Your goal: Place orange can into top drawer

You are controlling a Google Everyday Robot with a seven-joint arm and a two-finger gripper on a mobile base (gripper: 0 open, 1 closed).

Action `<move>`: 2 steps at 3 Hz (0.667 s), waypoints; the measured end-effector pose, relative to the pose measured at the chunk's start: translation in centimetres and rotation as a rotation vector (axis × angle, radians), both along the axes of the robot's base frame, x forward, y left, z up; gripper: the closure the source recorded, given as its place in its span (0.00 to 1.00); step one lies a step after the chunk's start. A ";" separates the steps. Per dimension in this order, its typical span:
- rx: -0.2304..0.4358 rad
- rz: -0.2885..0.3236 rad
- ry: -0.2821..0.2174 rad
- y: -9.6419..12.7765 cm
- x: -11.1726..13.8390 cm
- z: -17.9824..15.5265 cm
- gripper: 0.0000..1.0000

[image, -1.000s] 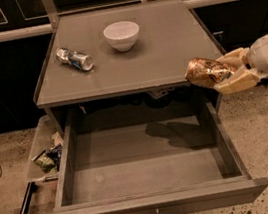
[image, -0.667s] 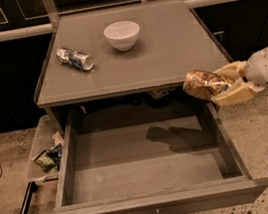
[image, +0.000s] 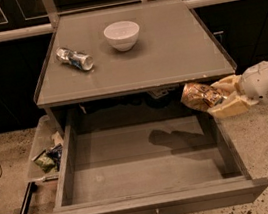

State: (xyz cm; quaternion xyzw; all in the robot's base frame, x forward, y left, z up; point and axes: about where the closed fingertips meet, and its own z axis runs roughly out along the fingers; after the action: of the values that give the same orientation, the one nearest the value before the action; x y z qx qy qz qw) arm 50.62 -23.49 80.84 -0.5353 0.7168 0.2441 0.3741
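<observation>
Orange can (image: pixel 199 95) held tight by the jaws of our gripper (image: pixel 216 100), and we've dipped lower and leftward, over the right side of the drawer (image: pixel 134 172).

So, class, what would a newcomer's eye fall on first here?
The gripper at the right, holding the orange can over the right rear corner of the open top drawer. Behind, on the cabinet top, sit a white bowl and a silver-and-blue can lying on its side.

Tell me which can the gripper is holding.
The orange can, held in the gripper at the right edge of the top drawer; the silver-and-blue can lies on the tabletop.
</observation>
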 end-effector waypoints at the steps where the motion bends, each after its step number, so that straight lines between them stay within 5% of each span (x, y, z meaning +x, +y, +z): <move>1: 0.012 0.000 0.011 0.5 0.0 -0.8 1.00; 2: -0.035 -0.013 0.004 2.1 -0.5 -3.5 1.00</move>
State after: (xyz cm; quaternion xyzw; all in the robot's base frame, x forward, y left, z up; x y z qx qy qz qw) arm 50.15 -21.34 77.34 -0.5368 0.7251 0.2302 0.3648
